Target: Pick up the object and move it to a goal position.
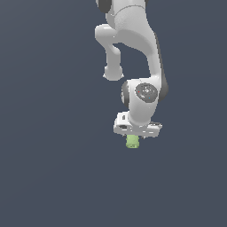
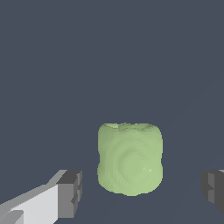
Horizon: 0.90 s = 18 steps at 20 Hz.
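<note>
The white arm (image 1: 133, 48) reaches down from the top of the exterior view, its wrist bent so that the gripper (image 1: 133, 135) points at the plain dark grey surface (image 1: 53, 168) below. Just under the gripper's white body sits the light-green lump (image 1: 132, 142), partly hidden by the hand above it, so only its lower part shows there.

In the wrist view the lump (image 2: 130, 158) fills the middle of the picture: a rounded, slightly blocky ball with a circular dimple facing the camera. The two dark fingers (image 2: 70, 192) stand spread wide, one on each side of the lump, with a clear gap of grey surface between each pad and the green sides. They are open and touch nothing. The lump lies between them, roughly centred in the gap. Whether it rests on the surface or is raised off it cannot be told from either view.
</note>
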Tool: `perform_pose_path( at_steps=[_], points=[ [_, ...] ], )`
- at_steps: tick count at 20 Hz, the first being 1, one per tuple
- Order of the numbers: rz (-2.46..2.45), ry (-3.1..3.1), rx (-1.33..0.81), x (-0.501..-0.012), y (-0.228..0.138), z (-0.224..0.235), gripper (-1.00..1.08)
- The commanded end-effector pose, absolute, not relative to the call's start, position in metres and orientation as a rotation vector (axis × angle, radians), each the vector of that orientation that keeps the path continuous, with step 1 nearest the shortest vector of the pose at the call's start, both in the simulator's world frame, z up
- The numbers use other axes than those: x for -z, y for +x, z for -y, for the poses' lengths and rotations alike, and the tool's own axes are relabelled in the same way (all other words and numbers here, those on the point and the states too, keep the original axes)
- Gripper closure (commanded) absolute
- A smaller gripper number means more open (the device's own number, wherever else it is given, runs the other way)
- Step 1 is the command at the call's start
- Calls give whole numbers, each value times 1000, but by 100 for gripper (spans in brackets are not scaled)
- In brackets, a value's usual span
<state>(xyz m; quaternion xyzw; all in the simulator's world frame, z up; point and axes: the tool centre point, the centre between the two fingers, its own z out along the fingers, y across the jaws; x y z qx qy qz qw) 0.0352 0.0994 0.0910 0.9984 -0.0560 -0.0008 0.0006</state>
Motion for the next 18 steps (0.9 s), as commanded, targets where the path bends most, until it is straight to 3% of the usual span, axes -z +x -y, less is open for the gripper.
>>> perform_pose_path(
  at_steps=[1, 18],
  points=[
    [184, 3136, 0, -90, 36, -101, -92],
    [184, 3136, 0, -40, 36, -102, -92]
  ],
)
